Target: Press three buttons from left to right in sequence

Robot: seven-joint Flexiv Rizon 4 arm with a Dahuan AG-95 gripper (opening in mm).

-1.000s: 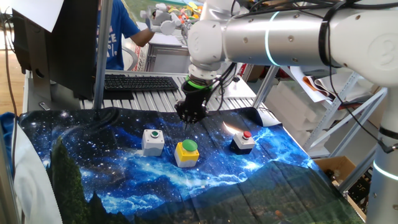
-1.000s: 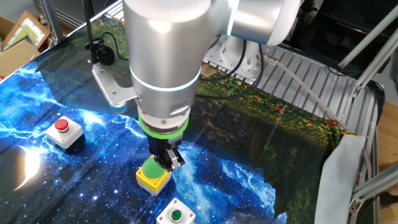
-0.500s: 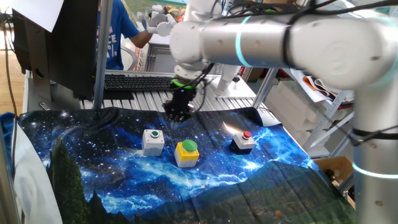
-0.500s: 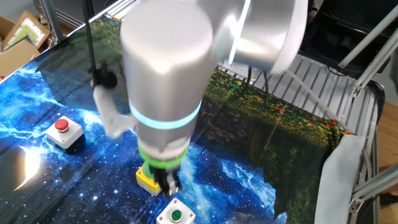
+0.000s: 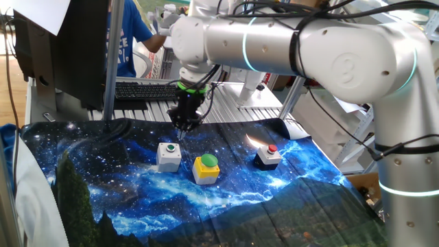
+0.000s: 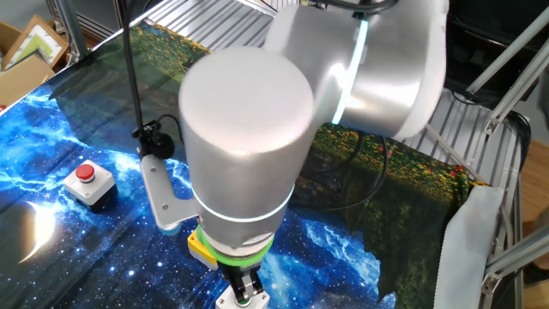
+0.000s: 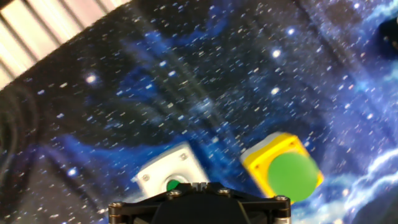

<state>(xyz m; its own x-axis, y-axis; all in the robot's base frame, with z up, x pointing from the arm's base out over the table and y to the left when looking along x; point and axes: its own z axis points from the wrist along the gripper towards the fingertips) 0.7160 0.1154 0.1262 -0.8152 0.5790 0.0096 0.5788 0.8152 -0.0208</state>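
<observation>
— Where are you, and are your jaws released or clenched?

— My gripper hangs above the grey box with small green cap, the left one of the three, apart from it. In one fixed view my fingers look like one dark tip, and in the other fixed view my gripper covers most of that box, so I cannot tell there if they are released or clenched. My hand view shows my clenched fingertips meeting at the bottom edge.

— What does the hand view give that the others do not?

— It looks straight down: the grey box is just above my body, and the yellow box with large green dome is to its right, near but apart.

— What changed?

— One second ago I was over the yellow box; I have moved left to the grey one.

— What else is around?

— The white box with small red cap stands well apart on the starry cloth. Behind the table there is a keyboard and a person in blue shirt. My big arm hides much of the cloth in the other fixed view.
</observation>
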